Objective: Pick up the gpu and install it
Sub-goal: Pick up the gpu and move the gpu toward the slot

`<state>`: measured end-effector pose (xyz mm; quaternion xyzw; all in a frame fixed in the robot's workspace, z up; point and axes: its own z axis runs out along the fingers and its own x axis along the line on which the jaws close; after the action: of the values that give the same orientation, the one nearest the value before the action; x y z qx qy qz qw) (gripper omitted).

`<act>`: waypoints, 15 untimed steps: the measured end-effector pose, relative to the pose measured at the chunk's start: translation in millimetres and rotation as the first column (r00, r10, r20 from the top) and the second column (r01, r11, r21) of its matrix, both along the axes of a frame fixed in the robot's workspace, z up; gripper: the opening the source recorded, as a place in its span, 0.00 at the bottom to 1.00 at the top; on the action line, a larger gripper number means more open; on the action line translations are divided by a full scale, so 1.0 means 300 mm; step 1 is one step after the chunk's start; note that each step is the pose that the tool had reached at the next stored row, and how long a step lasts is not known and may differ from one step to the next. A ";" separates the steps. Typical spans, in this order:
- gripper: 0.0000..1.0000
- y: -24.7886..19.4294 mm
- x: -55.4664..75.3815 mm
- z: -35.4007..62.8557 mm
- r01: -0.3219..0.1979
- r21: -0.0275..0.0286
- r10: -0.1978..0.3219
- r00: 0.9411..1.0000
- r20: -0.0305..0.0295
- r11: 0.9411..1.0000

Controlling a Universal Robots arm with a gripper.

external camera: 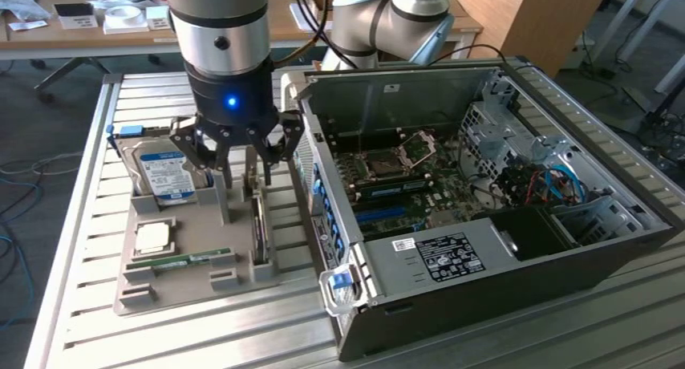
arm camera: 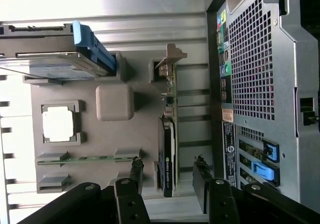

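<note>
- The slatted metal table (external camera: 75, 321) is carrying everything; the open computer case (external camera: 482, 297) is lying along its edge on the exterior view's right.
- The grey parts tray (external camera: 160, 293) is sitting just beside the case, toward the table's opposite edge.
- The gripper (external camera: 244, 172) is hanging over the tray's edge nearest the case. Its jaws are standing wide apart, one on each side of the gpu, and they are holding nothing. In the wrist view there is a gap between each finger (arm camera: 136, 166) and the card.
- The hard drive (external camera: 160, 176) is leaning at the tray's far end.
- The gpu (external camera: 258, 233) is standing on its long edge in a slot along the tray's case-side edge. Its metal bracket is pointing toward the hard drive's end.
- The RAM stick (external camera: 182, 261) is lying along the tray's near edge.
- The processor chip (external camera: 153, 238) is resting in its pocket between the drive and the RAM stick.
- Handling, as I am judging it: the card is looking light and stiff, but also thin and fragile. A pinch across its two flat faces, on the black cooler part (arm camera: 167, 149), seems best, staying away from the bracket and the lower contact edge. The smooth cooler face may be slipping under a weak grip.
</note>
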<state>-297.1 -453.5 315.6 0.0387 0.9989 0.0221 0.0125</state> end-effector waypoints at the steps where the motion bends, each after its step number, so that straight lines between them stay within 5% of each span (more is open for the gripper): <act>1: 0.53 0.000 0.000 -0.004 0.000 0.000 0.000 1.000 0.000 1.000; 15: 0.53 -0.004 0.013 -0.022 0.000 0.000 0.000 1.000 0.000 1.000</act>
<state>-293.3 -454.7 309.0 0.0387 0.9989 0.0222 0.0126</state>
